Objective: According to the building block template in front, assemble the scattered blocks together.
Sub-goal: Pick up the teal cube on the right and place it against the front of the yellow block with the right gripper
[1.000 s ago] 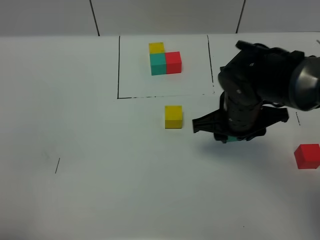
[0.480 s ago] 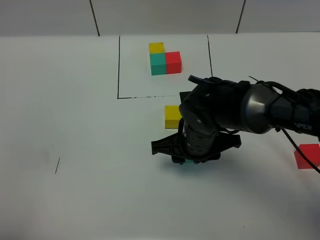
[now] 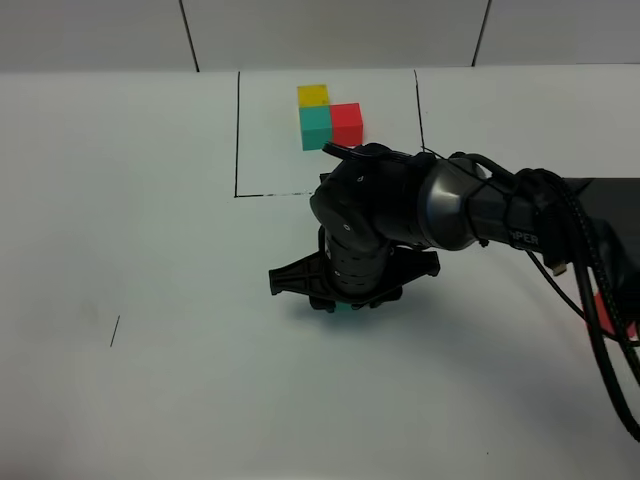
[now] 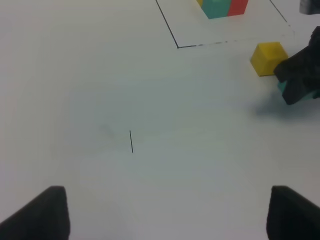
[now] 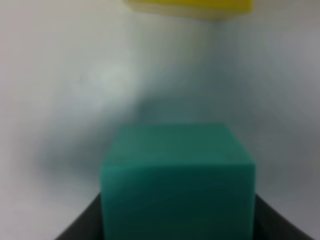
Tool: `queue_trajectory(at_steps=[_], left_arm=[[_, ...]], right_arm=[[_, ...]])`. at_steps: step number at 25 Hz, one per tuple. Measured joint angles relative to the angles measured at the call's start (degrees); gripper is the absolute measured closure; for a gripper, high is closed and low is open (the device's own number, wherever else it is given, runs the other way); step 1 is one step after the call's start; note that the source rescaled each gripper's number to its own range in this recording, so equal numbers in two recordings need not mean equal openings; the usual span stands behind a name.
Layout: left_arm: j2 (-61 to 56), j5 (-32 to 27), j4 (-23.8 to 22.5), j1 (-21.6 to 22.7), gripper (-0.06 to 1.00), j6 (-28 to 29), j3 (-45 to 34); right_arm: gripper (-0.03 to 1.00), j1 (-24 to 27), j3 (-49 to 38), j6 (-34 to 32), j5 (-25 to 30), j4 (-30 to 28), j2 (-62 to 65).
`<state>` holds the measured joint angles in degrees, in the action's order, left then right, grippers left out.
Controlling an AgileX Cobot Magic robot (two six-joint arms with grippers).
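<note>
The building block template is a black outline holding a joined yellow, teal and red trio; it also shows in the left wrist view. My right gripper is shut on the teal block, low over the table just in front of the loose yellow block. The arm hides that yellow block in the high view. The loose red block lies at the far right, partly behind cables. My left gripper is open and empty.
The right arm's dark body and its cables cross the middle right of the white table. A short black tick mark is on the table at the left.
My right arm has swung left and toward the front with the teal block, from right of the yellow block to just in front of it, and now hides it from above.
</note>
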<state>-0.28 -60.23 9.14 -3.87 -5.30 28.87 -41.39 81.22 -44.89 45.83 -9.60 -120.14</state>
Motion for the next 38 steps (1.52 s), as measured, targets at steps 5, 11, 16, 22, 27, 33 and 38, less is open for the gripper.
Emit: queue_trajectory(at_steps=[5,11,16,22,27,33,38], left_arm=[[0.0,0.0,0.0,0.0,0.11,0.0,0.0],[0.0,0.0,0.0,0.0,0.11,0.0,0.0],[0.1,0.0,0.0,0.0,0.11,0.0,0.0],[0.1,0.0,0.0,0.0,0.11,0.0,0.0],[0.1,0.0,0.0,0.0,0.11,0.0,0.0],[0.1,0.0,0.0,0.0,0.11,0.0,0.0],[0.1,0.0,0.0,0.0,0.11,0.0,0.0]], right_arm=[[0.77,-0.1,3.4,0.2,1.4,-0.1,-3.2],[0.77,-0.1,4.5,0.1,0.0,-0.2,-5.6],[0.77,0.4,5.0,-0.8,-0.3,-0.2,-6.2],[0.77,1.3,5.0,-2.2,-1.4,0.0,-6.2],[0.77,2.3,5.1,-3.1,-2.3,-0.2,-6.3],[0.77,3.1,5.1,-3.6,-2.6,-0.1,-6.3],[0.77,3.4,5.2,-3.7,-2.8,-0.5,-6.3]])
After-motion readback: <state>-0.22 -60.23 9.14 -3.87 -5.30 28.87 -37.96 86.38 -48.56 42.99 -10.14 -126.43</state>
